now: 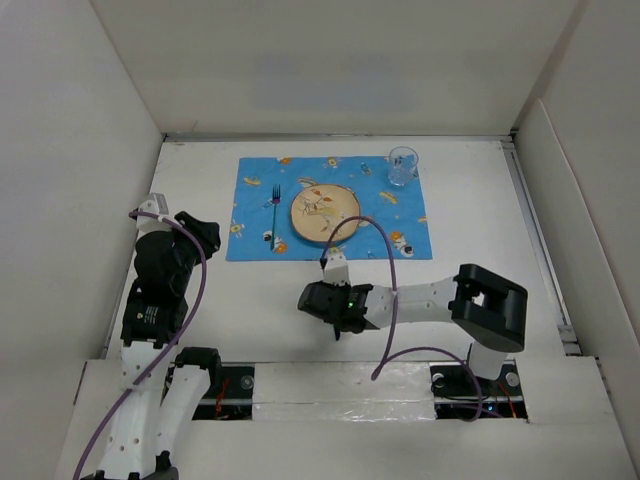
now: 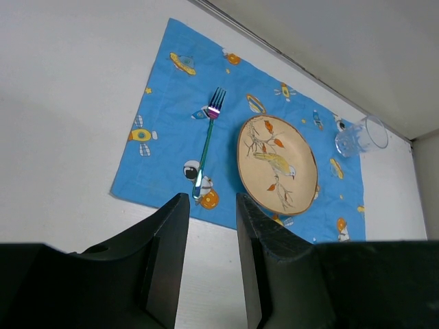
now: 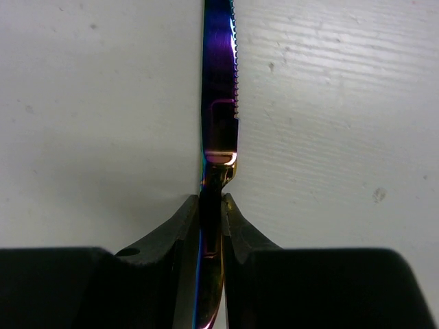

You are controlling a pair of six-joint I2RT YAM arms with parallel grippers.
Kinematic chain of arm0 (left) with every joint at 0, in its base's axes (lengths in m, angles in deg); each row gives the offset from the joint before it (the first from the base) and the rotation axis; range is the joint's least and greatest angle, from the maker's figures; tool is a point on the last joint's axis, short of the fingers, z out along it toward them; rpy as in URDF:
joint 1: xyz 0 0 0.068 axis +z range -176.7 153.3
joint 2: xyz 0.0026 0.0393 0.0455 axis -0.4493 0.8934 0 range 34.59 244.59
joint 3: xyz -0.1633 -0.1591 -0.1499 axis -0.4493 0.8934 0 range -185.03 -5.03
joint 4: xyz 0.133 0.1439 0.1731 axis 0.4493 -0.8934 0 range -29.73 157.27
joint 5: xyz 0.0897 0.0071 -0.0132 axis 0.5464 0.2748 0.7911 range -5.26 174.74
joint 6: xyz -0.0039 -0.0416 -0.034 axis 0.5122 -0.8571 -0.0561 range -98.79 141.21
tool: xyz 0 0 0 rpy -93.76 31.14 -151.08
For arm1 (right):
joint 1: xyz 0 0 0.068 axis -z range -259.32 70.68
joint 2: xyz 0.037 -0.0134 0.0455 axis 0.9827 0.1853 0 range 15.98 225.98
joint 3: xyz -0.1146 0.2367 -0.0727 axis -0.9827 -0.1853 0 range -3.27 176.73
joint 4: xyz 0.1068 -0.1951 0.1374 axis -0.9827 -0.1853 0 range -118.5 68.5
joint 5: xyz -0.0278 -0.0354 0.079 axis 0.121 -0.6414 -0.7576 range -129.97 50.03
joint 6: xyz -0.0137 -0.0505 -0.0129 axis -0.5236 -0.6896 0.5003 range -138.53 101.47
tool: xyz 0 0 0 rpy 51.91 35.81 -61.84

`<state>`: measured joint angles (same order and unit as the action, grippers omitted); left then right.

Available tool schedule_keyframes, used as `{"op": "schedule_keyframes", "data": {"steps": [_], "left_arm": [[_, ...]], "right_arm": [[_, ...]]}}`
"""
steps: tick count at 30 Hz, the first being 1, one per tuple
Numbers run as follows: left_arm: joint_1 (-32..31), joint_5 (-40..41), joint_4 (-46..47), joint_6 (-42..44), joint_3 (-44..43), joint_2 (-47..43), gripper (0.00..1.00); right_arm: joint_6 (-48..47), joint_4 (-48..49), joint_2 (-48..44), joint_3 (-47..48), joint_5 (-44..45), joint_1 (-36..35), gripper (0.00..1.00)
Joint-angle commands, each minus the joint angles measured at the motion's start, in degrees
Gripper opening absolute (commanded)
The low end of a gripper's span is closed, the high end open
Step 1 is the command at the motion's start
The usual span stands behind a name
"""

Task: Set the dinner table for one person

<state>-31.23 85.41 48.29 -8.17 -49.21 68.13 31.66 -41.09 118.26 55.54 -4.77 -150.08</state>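
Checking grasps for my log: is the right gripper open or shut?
Shut on the knife: the right gripper has its fingers pressing the handle from both sides, no gap showing.

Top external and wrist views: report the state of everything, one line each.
placemat, spread flat
plate, centred on placemat, empty
fork, lying left of plate
glass, upright at placemat's far right corner
knife, gripped by its handle, off the placemat
left gripper, open, empty
right gripper, shut on knife
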Motion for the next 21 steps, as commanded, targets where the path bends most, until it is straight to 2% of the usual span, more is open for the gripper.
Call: {"op": "schedule_keyframes", "data": {"steps": [1, 5, 11, 15, 21], "left_arm": [[-0.3, -0.1, 2.2, 0.6, -2.0, -0.6, 0.31], [-0.3, -0.2, 2.2, 0.7, -2.0, -0.2, 0.31], [-0.3, -0.4, 2.3, 0.7, -2.0, -0.2, 0.31], [-0.3, -0.3, 2.4, 0.8, -2.0, 0.0, 0.31], [-0.3, -0.4, 2.5, 0.8, -2.0, -0.1, 0.31]], "right_arm": [[3.5, -8.1, -4.5, -2.5, 2.7, -2.3, 0.0], [4.6, -12.6, -9.5, -1.4, 3.8, -4.1, 0.0], [3.8, -13.5, -18.2, -1.2, 4.4, -4.1, 0.0], [0.2, -13.0, -21.8, -0.2, 4.1, -1.8, 0.0], [-10.8, -8.7, -23.9, 2.5, 2.8, 8.2, 0.0]]}}
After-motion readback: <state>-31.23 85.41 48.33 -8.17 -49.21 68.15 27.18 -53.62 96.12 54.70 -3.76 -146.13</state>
